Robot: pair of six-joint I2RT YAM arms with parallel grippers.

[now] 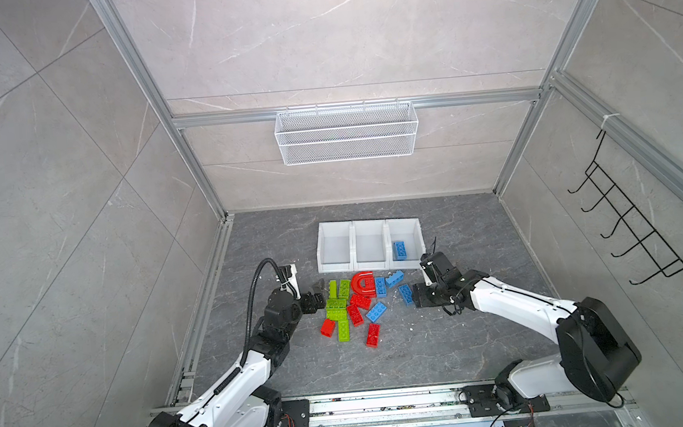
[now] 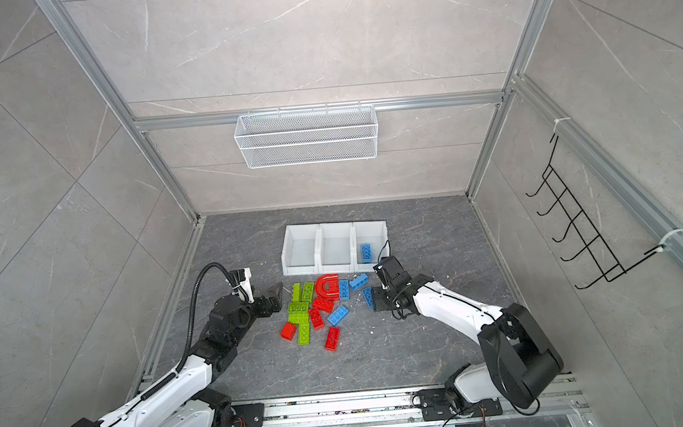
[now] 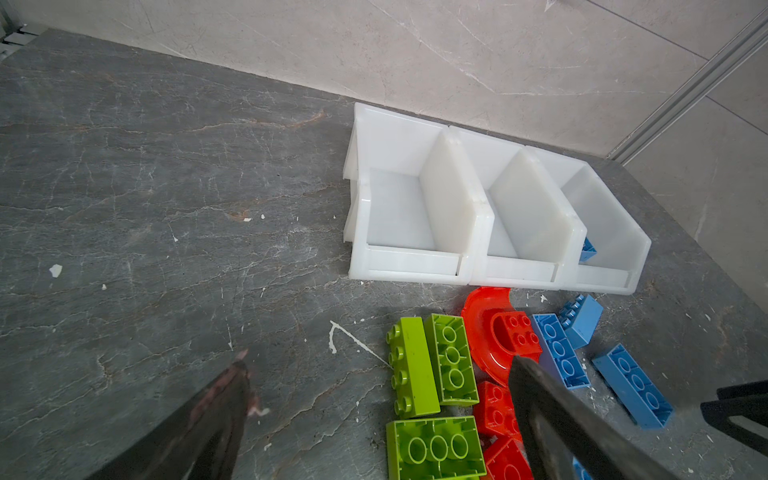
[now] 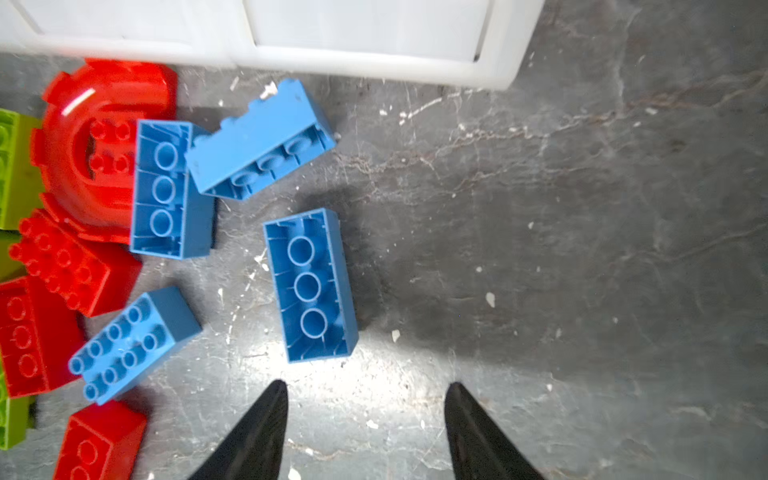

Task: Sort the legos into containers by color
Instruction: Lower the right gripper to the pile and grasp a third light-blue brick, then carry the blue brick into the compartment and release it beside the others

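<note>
The legos (image 1: 355, 305) lie loose at lower centre in both top views. Flanking them, the left gripper (image 3: 378, 359) and right gripper (image 4: 366, 384) both have fingers spread, holding nothing. The upturned blue brick (image 4: 311, 286) ahead of the right gripper may skid if one finger clips it first. Beyond, the containers (image 1: 371, 267) hold one binned blue brick (image 1: 400, 250), rightmost.

I see dark marbled tabletop (image 1: 466, 338), flecked white. Three joined white bins (image 1: 371, 265) sit toward rear; loose red, green, blue legos (image 1: 355, 314) clustered just before them, red arch (image 1: 361, 275) nearest bins
</note>
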